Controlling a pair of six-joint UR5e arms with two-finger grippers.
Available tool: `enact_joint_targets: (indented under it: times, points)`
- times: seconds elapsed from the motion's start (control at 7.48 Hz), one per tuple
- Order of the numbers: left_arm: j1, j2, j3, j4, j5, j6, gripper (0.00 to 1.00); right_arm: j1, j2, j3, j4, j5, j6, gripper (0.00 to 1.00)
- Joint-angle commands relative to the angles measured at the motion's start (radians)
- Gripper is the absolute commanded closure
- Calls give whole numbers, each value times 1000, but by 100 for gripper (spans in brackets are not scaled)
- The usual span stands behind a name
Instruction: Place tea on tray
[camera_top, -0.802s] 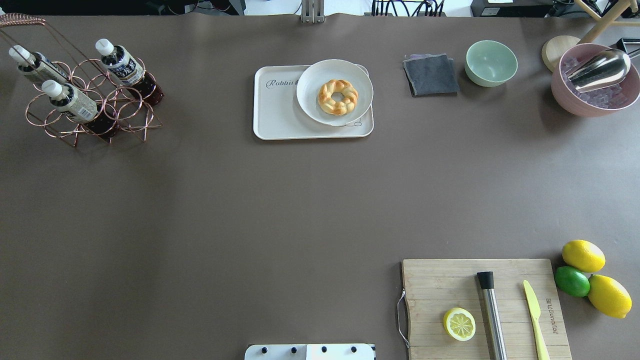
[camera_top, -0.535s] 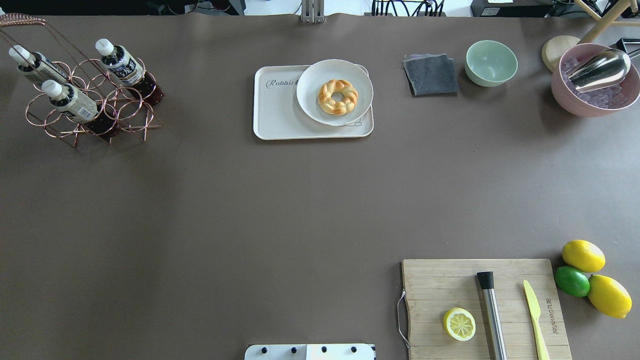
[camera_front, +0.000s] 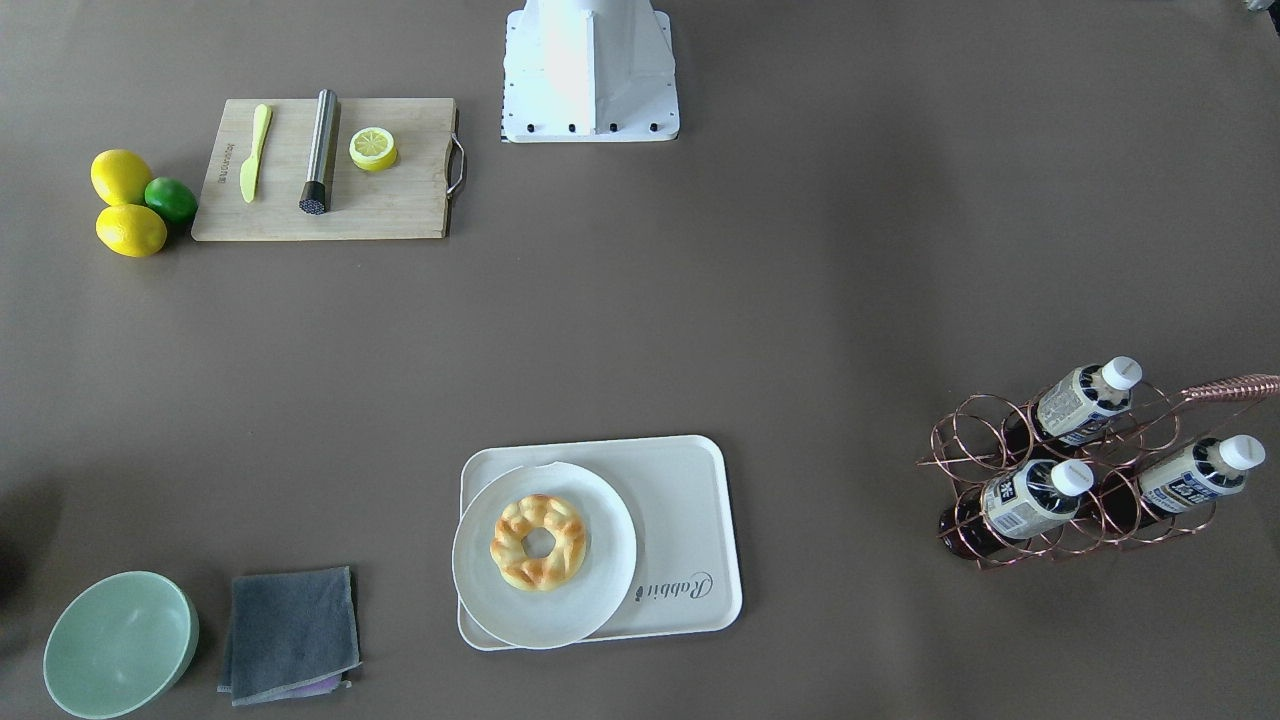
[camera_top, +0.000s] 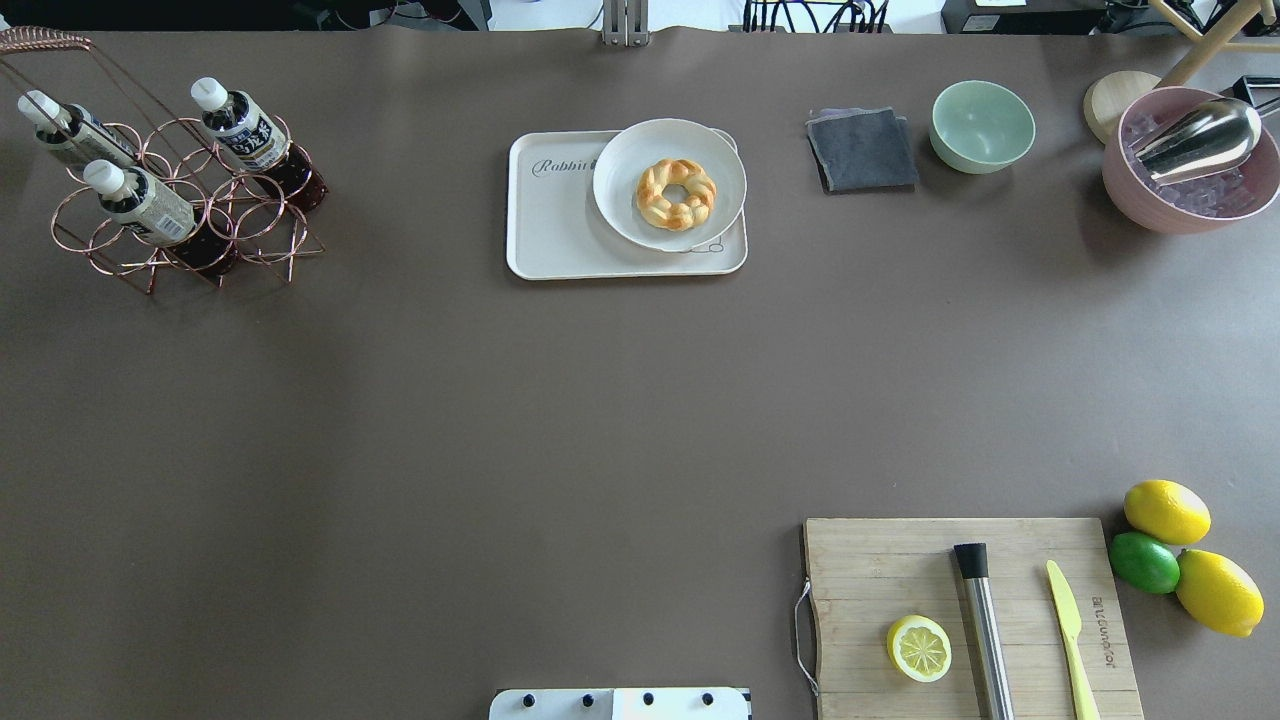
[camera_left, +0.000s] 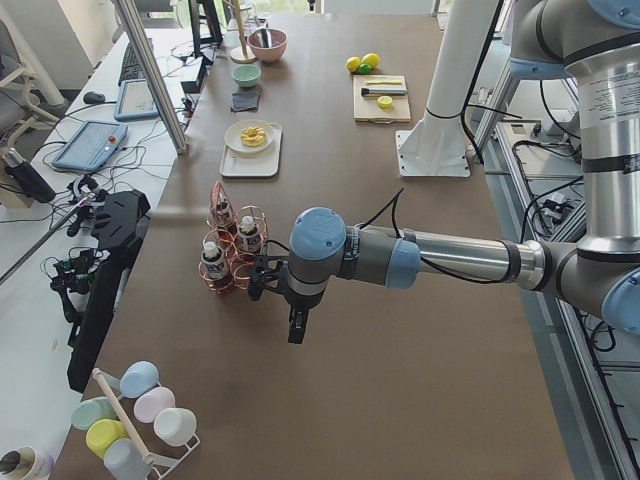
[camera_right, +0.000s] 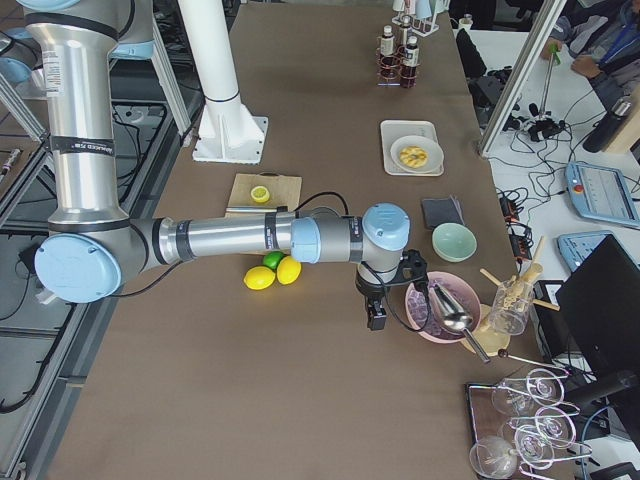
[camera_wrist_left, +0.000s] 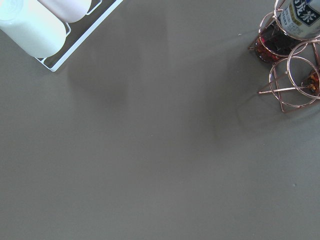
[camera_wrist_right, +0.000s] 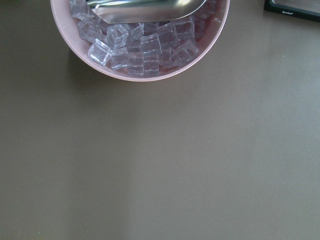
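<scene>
Fingers of the left gripper (camera_left: 295, 333) were too small to judge as spread or closed; it hung over the table (camera_left: 400, 380). Tea (camera_left: 213, 262), three bottles tilted in a wire rack (camera_left: 232, 285), stood just beside it. Tray (camera_top: 555, 230) lay well beyond, bearing a plate (camera_top: 625, 165) with a bread ring (camera_top: 677, 193). Right gripper (camera_right: 376, 318), farthest, hung near an ice bowl (camera_right: 420, 303); whether its fingers were spread could not be told.

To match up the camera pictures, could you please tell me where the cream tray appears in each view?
Front-facing: tray, lower centre.
Overhead: tray, upper centre.
Exterior left: tray, upper left.
Exterior right: tray, top, right of centre.
Left wrist: not in it.
Right wrist: not in it.
Shared landmark: the white plate with the bread ring, on the tray.
</scene>
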Motion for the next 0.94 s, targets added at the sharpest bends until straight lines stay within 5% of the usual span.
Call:
enact_joint_targets:
  times: [0.0,0.8]
  points:
    - [3,6,-11,-1,-1,-8,3,-2,2,7,1,2,-4,0]
    - [12,-15,-17,-1,-2,1,3,-2,1,19,1,16,4,0]
